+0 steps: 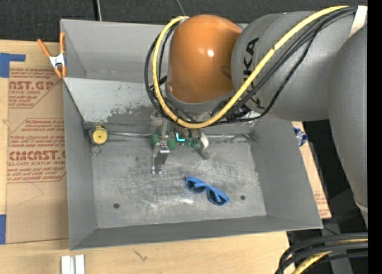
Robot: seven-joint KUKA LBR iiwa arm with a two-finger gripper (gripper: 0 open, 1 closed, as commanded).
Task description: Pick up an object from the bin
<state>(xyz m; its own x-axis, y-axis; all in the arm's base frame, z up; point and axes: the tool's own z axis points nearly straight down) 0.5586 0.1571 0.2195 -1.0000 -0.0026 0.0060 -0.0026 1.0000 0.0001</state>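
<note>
Grey metal bin point(80, 165): fingers point(159, 158) spread open and empty over the floor centre; blue sunglasses point(207, 189) lie to their near right, yellow disc point(98, 135) far left.

A small pair of blue plastic sunglasses point(207, 190) is lying flat on the floor of the grey metal bin point(128, 192), slanting down towards the near right corner, touching nothing. Well apart, a small yellow round wheel-like piece point(98, 135) is sitting by the left wall.

Spread jaws hang inside the bin point(80, 177), blue sunglasses point(206, 190) near, yellow disc point(98, 135) well apart.
</note>
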